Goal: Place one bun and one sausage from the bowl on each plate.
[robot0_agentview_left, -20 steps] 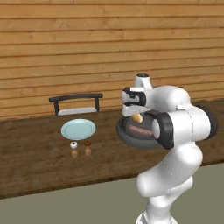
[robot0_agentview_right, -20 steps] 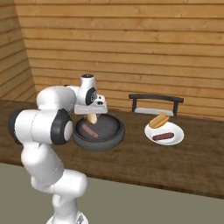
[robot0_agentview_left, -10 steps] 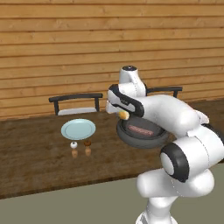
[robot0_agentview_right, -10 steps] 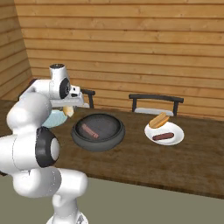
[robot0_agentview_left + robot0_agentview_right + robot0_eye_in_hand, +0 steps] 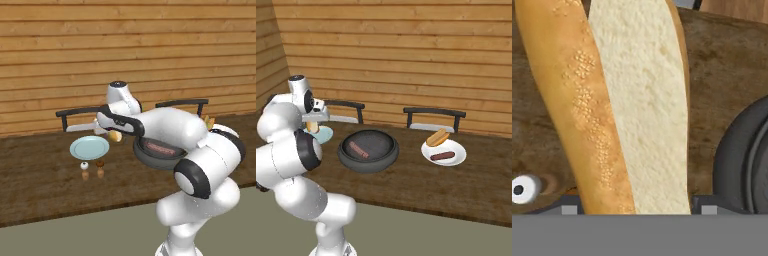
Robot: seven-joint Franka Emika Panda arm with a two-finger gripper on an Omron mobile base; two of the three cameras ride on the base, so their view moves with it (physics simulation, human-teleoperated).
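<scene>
The gripper's [image 5: 111,131] fingers were closed narrowly on a bun [image 5: 619,105], a split hot-dog roll with a seeded golden crust and pale cut face, which hung between the pale blue plate [image 5: 89,147] and the black-grey bowl [image 5: 155,152]. In the hand view the bun rose from between the finger tips, with the bowl's thick rim [image 5: 739,160] at right and a white shaker top [image 5: 523,189] at lower left.

Half a second earlier the gripper had been over the bowl's left edge; it had since swung farther toward the blue plate, carrying the bun. One sausage [image 5: 358,149] lay in the bowl. The white plate [image 5: 444,152] already held a bun [image 5: 437,136] and a sausage [image 5: 442,156].

Two small shakers [image 5: 92,169] stood just in front of the blue plate on the dark wooden counter [image 5: 421,190]. Two dark chairs [image 5: 434,115] stood against a plank wall [image 5: 125,50].
</scene>
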